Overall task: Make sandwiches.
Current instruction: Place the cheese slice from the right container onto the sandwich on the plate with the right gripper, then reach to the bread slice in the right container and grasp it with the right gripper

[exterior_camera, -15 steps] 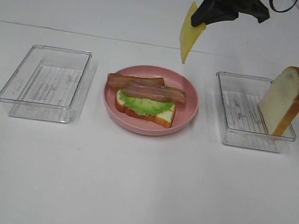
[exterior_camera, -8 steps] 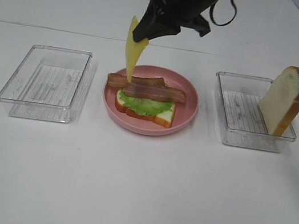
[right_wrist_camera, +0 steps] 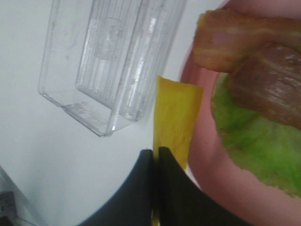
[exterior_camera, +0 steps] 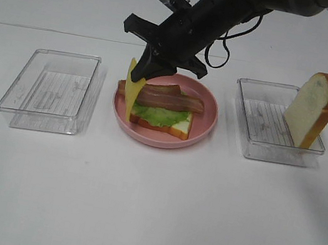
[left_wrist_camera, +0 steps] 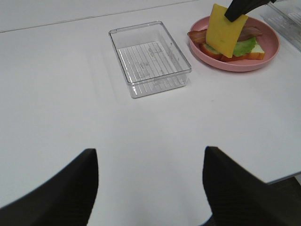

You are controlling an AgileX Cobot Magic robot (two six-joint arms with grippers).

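right hand pinching cheese by top edge | cheese dangling at 9 o'clock rim of plate, beside bacon | looking thin, floppy, light | left hand standing apart, idling

Right hand: dark fingers pressed together on one edge of a yellow cheese slice, seen edge-on. Beside it, a pink plate with green lettuce and two bacon strips. Clear plastic tray on the white table, near the plate.
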